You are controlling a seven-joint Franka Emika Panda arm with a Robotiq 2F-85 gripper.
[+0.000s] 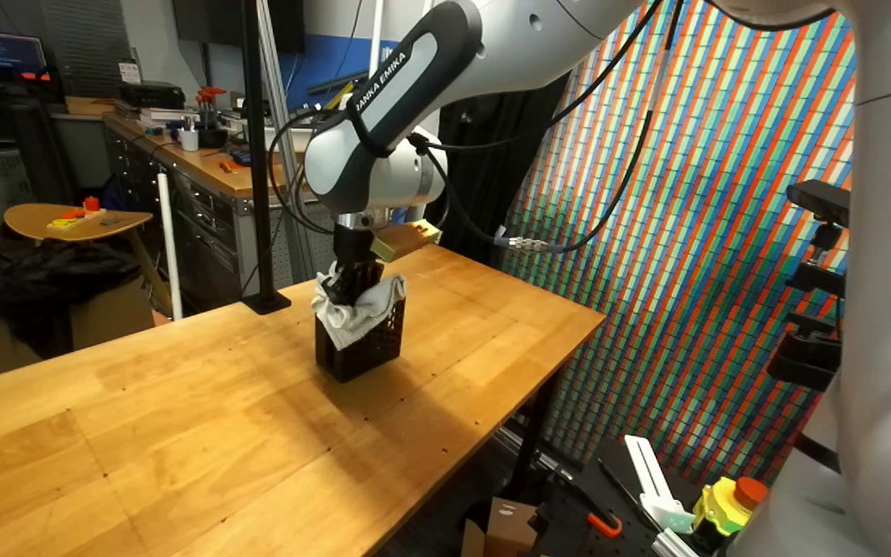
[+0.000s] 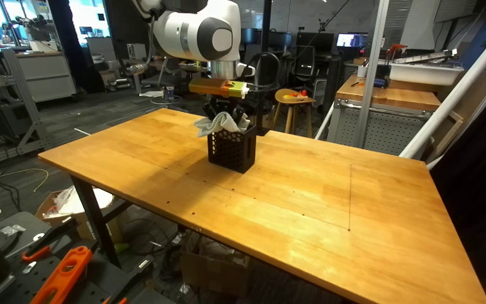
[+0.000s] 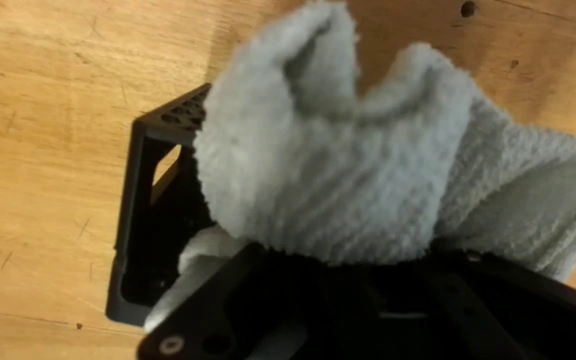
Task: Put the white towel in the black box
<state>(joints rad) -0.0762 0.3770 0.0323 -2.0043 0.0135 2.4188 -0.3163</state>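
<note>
The black box [image 1: 372,352] stands upright on the wooden table, and its perforated wall [image 2: 231,152] shows in both exterior views. Bunched in its mouth is the white towel [image 1: 368,316], with folds draped over the rim on more than one side. My gripper [image 1: 346,288] points down into the opening, its jaws close together and pinching the towel [image 2: 220,123]; the fingertips are buried in cloth. In the wrist view the towel [image 3: 338,165] hides most of the box, leaving one end of the rim [image 3: 127,215] and a dark part of the inside visible.
Around the box spreads the wooden table [image 1: 182,433]. A black post [image 1: 260,298] rises at the table's edge, near the box. On the wrist sits a gold-coloured block [image 2: 217,87] just above the gripper, and a cable [image 1: 616,201] hangs below the arm.
</note>
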